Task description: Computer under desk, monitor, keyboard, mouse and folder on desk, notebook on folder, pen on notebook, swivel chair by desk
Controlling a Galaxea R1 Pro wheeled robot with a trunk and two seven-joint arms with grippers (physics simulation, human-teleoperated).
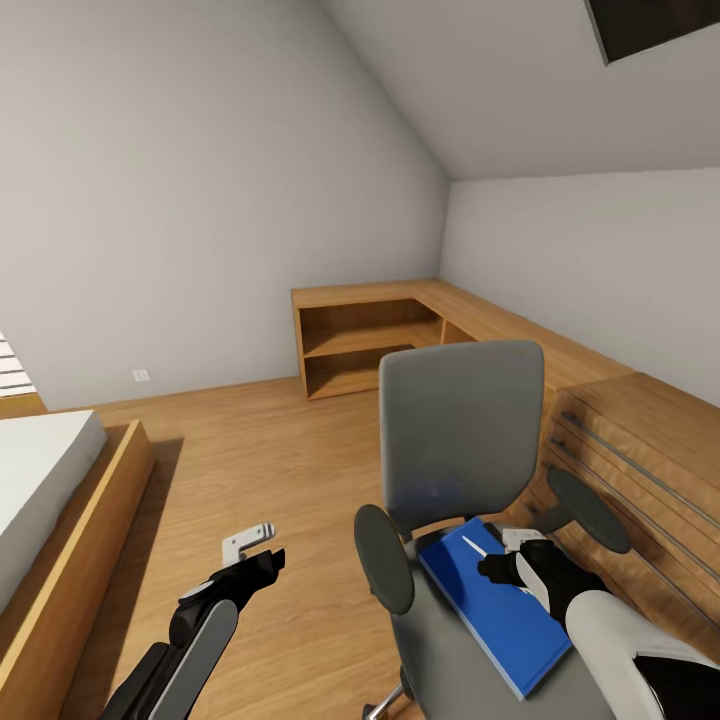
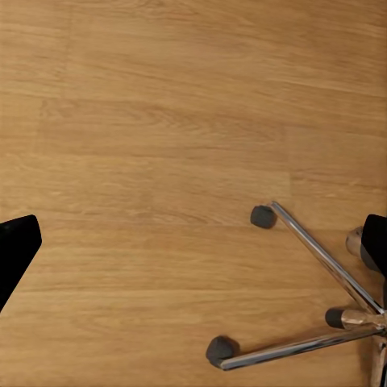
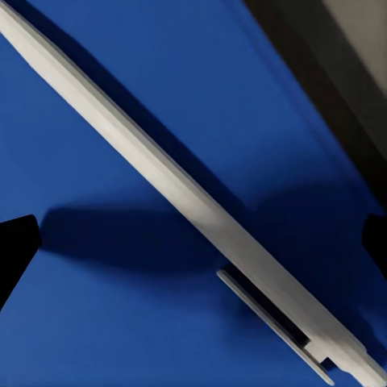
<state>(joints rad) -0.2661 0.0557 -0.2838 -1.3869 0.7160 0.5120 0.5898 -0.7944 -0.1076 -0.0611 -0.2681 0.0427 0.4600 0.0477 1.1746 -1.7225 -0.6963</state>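
The grey swivel chair (image 1: pixel 462 440) stands before me with the blue folder (image 1: pixel 505 630) lying flat on its seat. A thin white pen (image 1: pixel 473 547) rests on the folder (image 3: pixel 121 322). My right gripper (image 1: pixel 497 563) hangs just above the folder, open, its dark fingertips (image 3: pixel 16 250) on either side of the pen (image 3: pixel 161 161). My left gripper (image 1: pixel 262 552) is open over the wood floor, left of the chair, holding nothing. Its view shows the chair's chrome wheeled base (image 2: pixel 322 266). The desk, computer, monitor, keyboard, mouse and notebook are out of view.
Low light-wood cabinets (image 1: pixel 365 335) run along the back wall and down the right side, close to the chair's right armrest (image 1: pixel 590 510). A bed with a wooden frame (image 1: pixel 95 520) sits at the left. Open floor (image 1: pixel 260 450) lies between bed and chair.
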